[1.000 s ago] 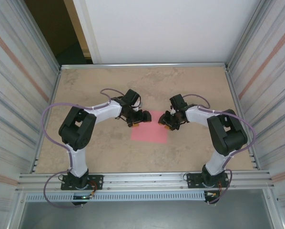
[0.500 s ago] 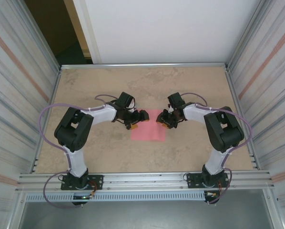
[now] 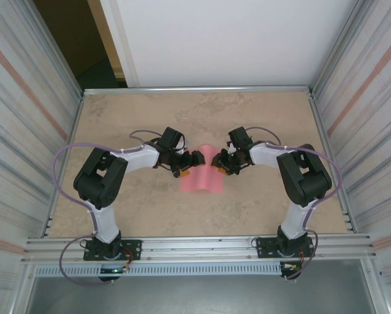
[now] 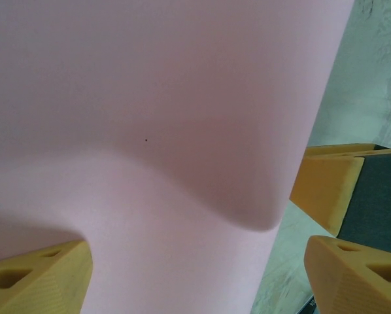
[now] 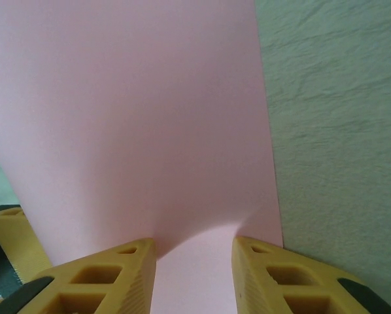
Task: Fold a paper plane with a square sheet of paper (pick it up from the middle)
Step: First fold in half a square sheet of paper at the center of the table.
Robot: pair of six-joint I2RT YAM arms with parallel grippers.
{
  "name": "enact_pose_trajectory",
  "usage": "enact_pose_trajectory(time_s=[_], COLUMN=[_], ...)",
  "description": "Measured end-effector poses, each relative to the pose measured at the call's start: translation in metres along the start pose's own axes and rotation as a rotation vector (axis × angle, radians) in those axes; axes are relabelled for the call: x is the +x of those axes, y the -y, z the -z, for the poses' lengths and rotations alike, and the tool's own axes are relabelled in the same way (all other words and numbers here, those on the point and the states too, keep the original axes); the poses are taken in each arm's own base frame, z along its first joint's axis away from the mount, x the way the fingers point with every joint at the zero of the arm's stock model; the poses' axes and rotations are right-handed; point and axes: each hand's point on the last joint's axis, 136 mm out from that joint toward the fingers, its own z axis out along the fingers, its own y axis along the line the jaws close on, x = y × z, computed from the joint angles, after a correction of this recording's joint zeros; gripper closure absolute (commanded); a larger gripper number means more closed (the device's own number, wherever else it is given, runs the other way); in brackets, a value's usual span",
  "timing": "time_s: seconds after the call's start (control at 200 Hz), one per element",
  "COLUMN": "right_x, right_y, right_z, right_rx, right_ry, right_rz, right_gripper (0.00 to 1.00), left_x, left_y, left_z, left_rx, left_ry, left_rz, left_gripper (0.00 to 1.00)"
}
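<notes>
On my overhead feed the square sheet of paper [image 3: 203,175] lies near the middle of the table [image 3: 117,118], between the two arms. Its middle is humped up off the surface in an arch, from its far edge to its near edge. The left tool [image 3: 196,159] and the right tool [image 3: 217,160] face each other across that hump, each at one side edge of the sheet.

From the left wrist I see the left tool's fingers [image 4: 42,275] spread wide, open, with the pink sheet bulging between them. The other arm's yellow finger sits just past the paper's far edge.

From the right wrist, the right tool's fingers [image 5: 101,278] stand narrower, straddling the paper's edge where it buckles upward. I cannot tell whether they are pinching it.
</notes>
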Motion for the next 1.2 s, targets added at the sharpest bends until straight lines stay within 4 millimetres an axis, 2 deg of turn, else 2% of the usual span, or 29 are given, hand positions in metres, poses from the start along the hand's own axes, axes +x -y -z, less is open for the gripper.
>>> enact_pose_trajectory(time_s=[0.341, 0.792, 0.897, 1.022, 1.112, 1.198], right_x=[0.009, 0.007, 0.003, -0.010, -0.022, -0.032], right_y=[-0.015, -0.015, -0.006, 0.002, -0.003, -0.011], right_z=[-0.012, -0.010, 0.001, 0.023, 0.044, 0.065], right_rx=[-0.058, -0.117, -0.122, -0.146, -0.199, -0.263], right_ry=[-0.034, -0.033, -0.009, 0.047, 0.100, 0.145], right_rz=[0.019, -0.015, -0.039, -0.066, -0.064, -0.047], right_gripper=[0.69, 0.66, 0.62, 0.52, 0.43, 0.34], left_x=[0.003, 0.004, 0.001, -0.006, -0.016, -0.028], left_y=[0.006, -0.004, -0.006, -0.005, 0.006, 0.027], left_z=[-0.001, -0.005, -0.003, 0.004, 0.017, 0.037], left_rx=[-0.040, -0.095, -0.095, -0.065, -0.005, 0.090], left_ry=[-0.015, -0.029, -0.025, -0.016, 0.007, 0.044], left_rz=[-0.065, -0.093, -0.096, -0.091, -0.095, -0.113], left_gripper=[0.24, 0.63, 0.72, 0.74, 0.74, 0.74])
